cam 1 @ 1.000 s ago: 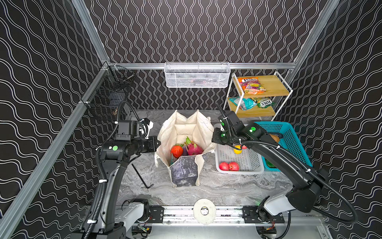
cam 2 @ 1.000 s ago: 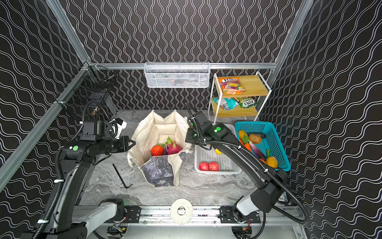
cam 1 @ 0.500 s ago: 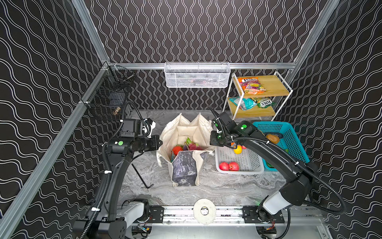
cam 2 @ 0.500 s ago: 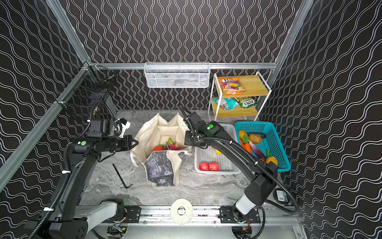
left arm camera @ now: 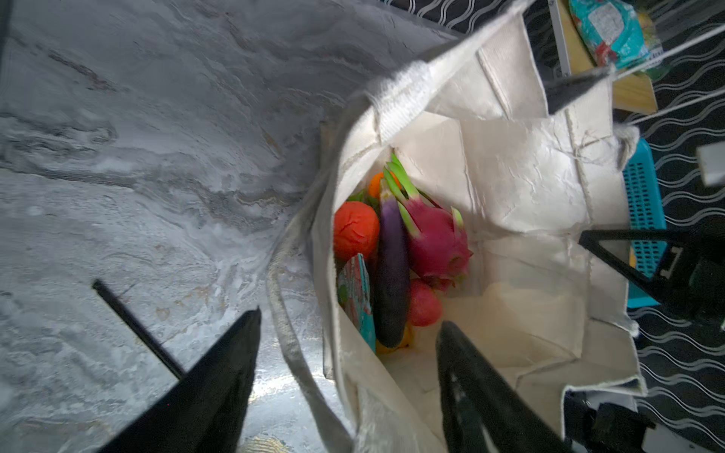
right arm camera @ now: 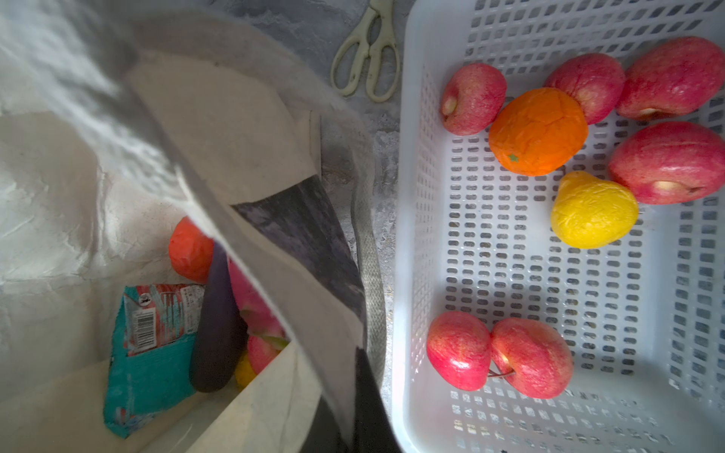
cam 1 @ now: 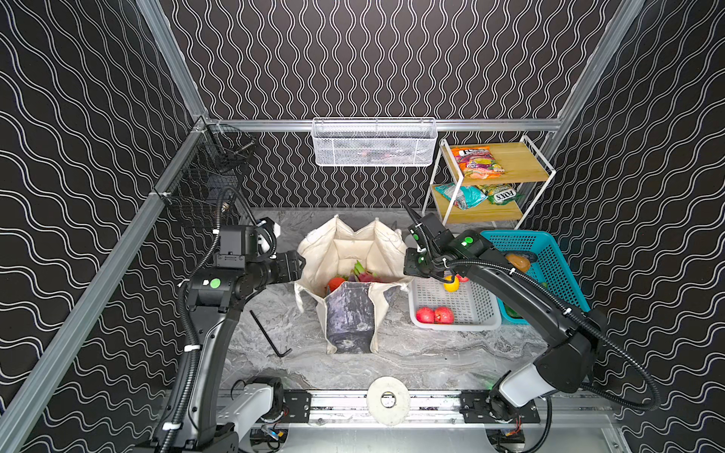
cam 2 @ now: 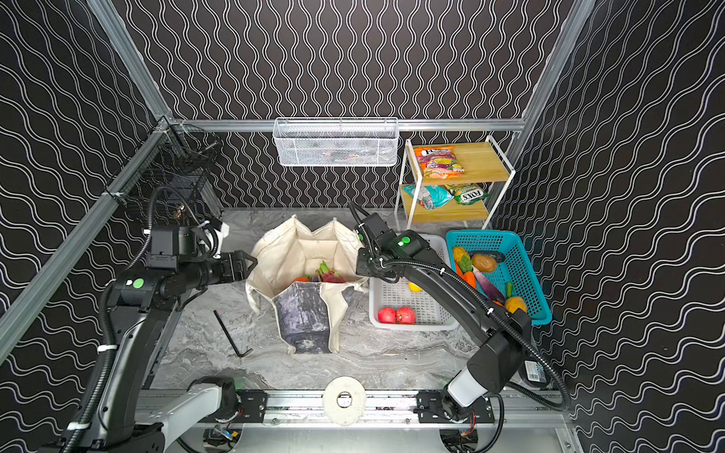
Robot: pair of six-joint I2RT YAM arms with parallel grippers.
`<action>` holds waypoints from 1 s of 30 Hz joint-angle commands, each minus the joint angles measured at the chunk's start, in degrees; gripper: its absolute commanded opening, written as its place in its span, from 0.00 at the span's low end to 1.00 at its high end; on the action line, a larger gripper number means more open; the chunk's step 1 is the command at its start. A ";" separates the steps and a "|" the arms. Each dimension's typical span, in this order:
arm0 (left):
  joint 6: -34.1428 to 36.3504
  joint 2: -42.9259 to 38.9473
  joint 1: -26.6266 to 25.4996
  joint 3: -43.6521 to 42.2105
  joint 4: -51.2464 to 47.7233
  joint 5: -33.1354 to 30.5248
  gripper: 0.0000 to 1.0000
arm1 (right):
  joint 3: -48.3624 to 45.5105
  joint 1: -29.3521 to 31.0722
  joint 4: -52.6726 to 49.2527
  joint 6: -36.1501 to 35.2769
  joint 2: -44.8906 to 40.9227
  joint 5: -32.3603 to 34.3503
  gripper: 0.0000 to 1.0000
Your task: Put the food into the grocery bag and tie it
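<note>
Partly done. Bag (cam 1: 349, 251) standing open mid-table between the arms, just beside white basket (right arm camera: 408, 235).

In bag: dragon fruit (left arm camera: 435, 243), eggplant (left arm camera: 392, 266), tomato (left arm camera: 355, 231), one apple (left arm camera: 423, 308), teal packet (right arm camera: 149, 345), plus bits of orange and yellow underneath.

Not yet packed: apples (right arm camera: 494, 353), orange (right arm camera: 537, 131) and lemon (right arm camera: 592, 210) in white basket; mixed veg in teal basket (cam 1: 557, 251); three packets on shelf (cam 1: 521, 161).

Not tied: handles slack, one loop (left arm camera: 290, 333) hanging outside the wall.

Left gripper (left arm camera: 349, 317): released, jaws wide, one outside the bag's left rim and one over its mouth, gripping nothing.

Right gripper (cam 1: 408, 271): clenched at bag's right rim. Judging by the right wrist view, pinching the cloth, with fingers mostly hidden behind it.

Looks like somewhere between loading and tying.

Text:
- "FOXS" on green packet (cam 1: 500, 194), upside down in both top views.
- Barcode (right arm camera: 143, 327) and small print on teal packet, too small to read.
- Orange packet (cam 1: 476, 161) on top shelf: print illegible.
</note>
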 commanded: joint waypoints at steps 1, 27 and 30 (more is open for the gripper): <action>-0.41 -1.80 0.79 1.51 -2.21 -10.88 0.79 | -0.86 -0.87 0.90 -0.66 -0.93 0.27 0.00; -3.52 3.90 13.66 -31.44 22.97 21.56 0.58 | -4.04 -3.10 2.00 -2.21 -3.51 -0.91 0.00; -4.18 5.24 13.66 -31.84 25.40 23.14 0.52 | -4.18 -3.10 2.06 -2.16 -3.72 -0.92 0.00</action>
